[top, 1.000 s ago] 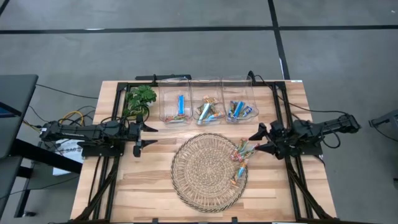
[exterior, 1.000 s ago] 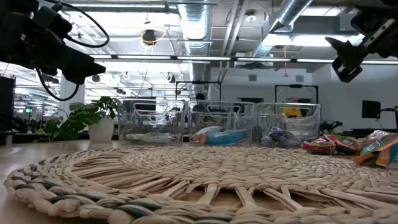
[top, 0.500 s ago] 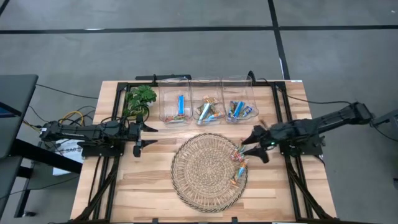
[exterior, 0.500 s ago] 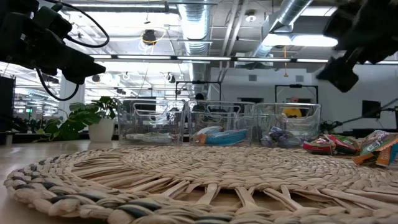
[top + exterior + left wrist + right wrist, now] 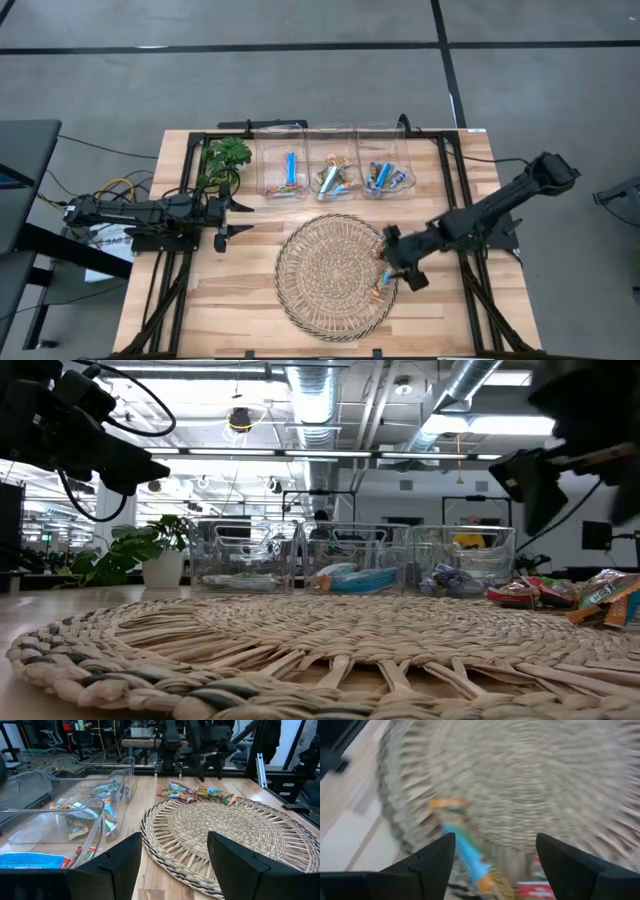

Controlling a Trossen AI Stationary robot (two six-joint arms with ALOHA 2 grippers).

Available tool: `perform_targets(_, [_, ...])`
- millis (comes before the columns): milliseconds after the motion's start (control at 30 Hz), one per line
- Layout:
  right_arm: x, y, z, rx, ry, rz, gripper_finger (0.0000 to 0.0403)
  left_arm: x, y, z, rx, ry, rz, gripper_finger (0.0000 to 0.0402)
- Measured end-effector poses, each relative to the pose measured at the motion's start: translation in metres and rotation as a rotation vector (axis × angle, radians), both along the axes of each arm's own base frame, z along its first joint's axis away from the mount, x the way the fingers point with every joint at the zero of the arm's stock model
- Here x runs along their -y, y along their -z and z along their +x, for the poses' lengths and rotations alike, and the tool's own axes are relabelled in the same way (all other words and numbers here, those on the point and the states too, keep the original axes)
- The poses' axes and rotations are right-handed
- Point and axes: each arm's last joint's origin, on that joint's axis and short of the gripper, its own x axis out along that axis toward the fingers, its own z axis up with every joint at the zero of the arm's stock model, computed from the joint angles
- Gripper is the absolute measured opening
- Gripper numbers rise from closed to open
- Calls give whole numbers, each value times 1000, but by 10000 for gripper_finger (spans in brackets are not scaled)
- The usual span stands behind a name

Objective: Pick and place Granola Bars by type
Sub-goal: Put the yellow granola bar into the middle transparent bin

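Several multicoloured granola bars (image 5: 385, 262) lie in a loose string on the right rim of the round woven mat (image 5: 330, 275). My right gripper (image 5: 393, 262) hovers over them, open. In the right wrist view its fingers stand on either side of a blue bar with an orange end (image 5: 469, 856), touching nothing; an orange bar (image 5: 447, 802) lies beyond. The left wrist view shows the same bars (image 5: 195, 792) under the right gripper (image 5: 200, 755). More bars lie in three clear bins (image 5: 335, 172). My left gripper (image 5: 235, 219) waits open left of the mat.
The clear bins stand in a row along the far side, behind the mat (image 5: 300, 630). A green potted plant (image 5: 225, 160) sits left of the bins, near my left arm. Black frame rails (image 5: 455, 190) run along both sides. Bare wood shows at the near edge.
My right arm has stretched out and carried its gripper toward the table's left and near edge, from beside the mat's right rim to over the bars lying on that rim, and lower. The gripper stays open. The bars have kept their places.
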Motion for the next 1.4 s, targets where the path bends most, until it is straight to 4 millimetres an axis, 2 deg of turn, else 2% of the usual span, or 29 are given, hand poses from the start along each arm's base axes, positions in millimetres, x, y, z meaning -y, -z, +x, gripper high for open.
perform_targets(133, [-14,2,3,-58,-78,-73,271,0,0,0,0,0,0,220])
perform_targets(367, [-23,-1,10,-190,-77,-210,271,0,0,0,0,0,0,220])
perform_targets(633, [-29,21,14,-292,-92,-270,271,0,0,0,0,0,0,220])
perform_targets(800, [-33,28,16,-290,-98,-278,259,0,0,0,0,0,0,220])
perform_targets(933, [-32,27,17,-279,-86,-295,219,0,0,0,0,0,0,220])
perform_targets(1233, [-31,27,18,-269,-61,-313,76,0,0,0,0,0,0,220])
perform_targets(1400, [-32,26,20,-246,-48,-293,38,0,0,0,0,0,0,220])
